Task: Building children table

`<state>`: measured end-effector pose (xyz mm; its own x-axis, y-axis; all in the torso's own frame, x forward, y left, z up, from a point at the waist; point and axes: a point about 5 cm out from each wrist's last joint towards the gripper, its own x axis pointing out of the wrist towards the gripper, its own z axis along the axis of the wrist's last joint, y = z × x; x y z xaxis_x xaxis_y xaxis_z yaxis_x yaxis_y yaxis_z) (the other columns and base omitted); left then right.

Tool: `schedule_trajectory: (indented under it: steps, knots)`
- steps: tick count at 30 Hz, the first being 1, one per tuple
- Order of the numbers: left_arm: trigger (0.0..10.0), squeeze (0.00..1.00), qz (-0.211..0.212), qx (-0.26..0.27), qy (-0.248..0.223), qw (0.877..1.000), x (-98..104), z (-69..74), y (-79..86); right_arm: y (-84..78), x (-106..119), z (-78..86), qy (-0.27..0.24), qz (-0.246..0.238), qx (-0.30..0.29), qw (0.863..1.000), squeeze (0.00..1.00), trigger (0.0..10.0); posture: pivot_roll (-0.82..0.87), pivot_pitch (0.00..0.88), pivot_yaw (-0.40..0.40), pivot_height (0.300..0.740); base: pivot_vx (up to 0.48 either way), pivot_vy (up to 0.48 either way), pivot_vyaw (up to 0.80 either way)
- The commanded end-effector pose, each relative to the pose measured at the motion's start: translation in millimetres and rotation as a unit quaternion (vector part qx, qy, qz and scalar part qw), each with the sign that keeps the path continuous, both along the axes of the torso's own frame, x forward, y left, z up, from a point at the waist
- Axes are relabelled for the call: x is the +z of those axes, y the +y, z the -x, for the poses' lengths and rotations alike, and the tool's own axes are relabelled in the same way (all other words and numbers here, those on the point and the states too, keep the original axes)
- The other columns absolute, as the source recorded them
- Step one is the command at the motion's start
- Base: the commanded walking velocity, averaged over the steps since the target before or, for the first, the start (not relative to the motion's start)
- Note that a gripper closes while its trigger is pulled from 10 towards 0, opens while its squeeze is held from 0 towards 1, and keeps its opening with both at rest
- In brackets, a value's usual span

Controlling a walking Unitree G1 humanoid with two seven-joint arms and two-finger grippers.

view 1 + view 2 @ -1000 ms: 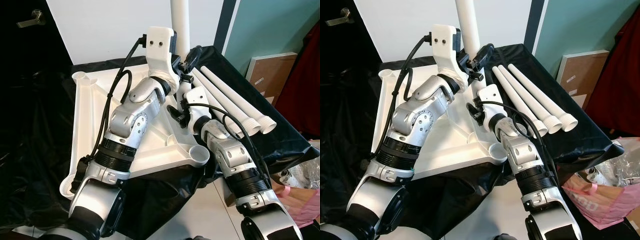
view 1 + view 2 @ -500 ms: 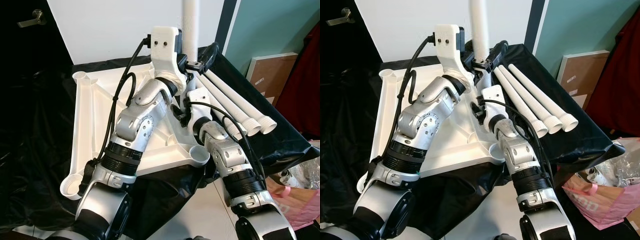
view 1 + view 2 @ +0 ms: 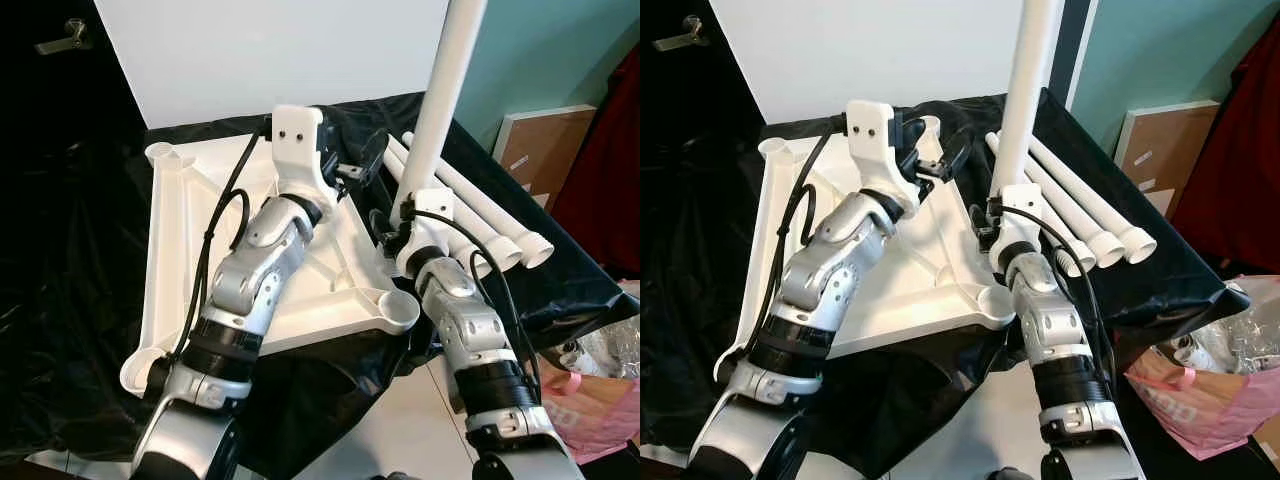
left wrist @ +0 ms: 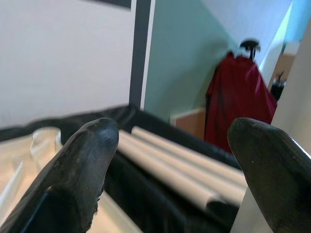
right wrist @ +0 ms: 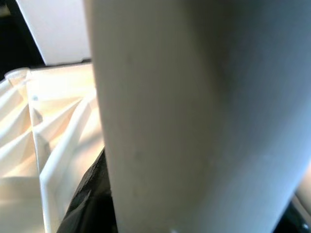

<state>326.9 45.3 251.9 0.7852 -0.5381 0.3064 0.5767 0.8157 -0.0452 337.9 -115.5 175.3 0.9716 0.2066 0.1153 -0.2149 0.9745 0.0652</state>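
Observation:
An upside-down white tabletop [image 3: 180, 230] lies on a black cloth, with a round leg socket [image 3: 398, 308] at its near corner. One white leg [image 3: 440, 90] is held up beside the tabletop's right side, leaning to the right. My right gripper [image 3: 393, 225] is shut on its lower end; in the right wrist view the leg [image 5: 194, 111] is close up beside a black finger [image 5: 90, 194]. My left gripper [image 3: 360, 160] is open just left of the leg, holding nothing; its fingers [image 4: 73, 170] are wide apart. Three more legs [image 3: 480, 210] lie side by side at the right.
The black cloth [image 3: 70, 300] drapes over the support and hangs down at the front. A brown board [image 3: 545, 140] and red fabric [image 3: 610, 180] are at the right. A pink bag [image 3: 600, 400] sits on the floor at the lower right. A door handle [image 3: 60, 40] is at the upper left.
My left gripper has let go of the upright leg and pulled back to the left. The leg, held by my right gripper, has shifted right and now leans right.

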Motion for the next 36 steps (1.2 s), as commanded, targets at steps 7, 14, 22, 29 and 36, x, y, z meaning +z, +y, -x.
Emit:
schedule_trajectory:
  steps: [7,14,22,29,36]
  knots:
    - [10.0,0.0,-0.087,-0.016,0.008,0.996,-41.0,6.2,6.1,-7.5,5.9,9.3,-0.036,-0.029,-0.005,0.999,0.0,10.0,-0.03,0.058,0.001,0.74,0.0,0.0,0.0]
    - [10.0,0.0,-0.207,-0.045,0.047,0.976,-89.4,15.8,9.1,-8.0,10.6,11.6,-0.055,-0.028,0.002,0.998,0.0,10.0,-0.04,0.048,0.001,0.74,0.0,0.0,0.0]
    - [10.0,0.0,-0.293,-0.041,0.057,0.953,-111.3,16.4,17.1,-9.6,11.0,12.5,-0.058,-0.03,0.004,0.998,0.0,10.0,-0.03,0.042,-0.002,0.74,0.0,0.0,0.0]
    - [10.0,0.0,-0.382,-0.015,0.039,0.923,-124.0,10.4,33.0,-9.3,11.3,13.5,-0.063,-0.03,0.012,0.998,0.0,10.0,-0.04,0.034,-0.004,0.74,0.0,0.0,0.0]
    - [10.0,0.0,-0.426,0.025,0.039,0.904,-128.4,-2.0,43.3,-8.2,12.0,13.8,-0.063,-0.029,0.014,0.997,0.0,10.0,-0.05,0.033,-0.001,0.74,0.0,0.0,0.0]
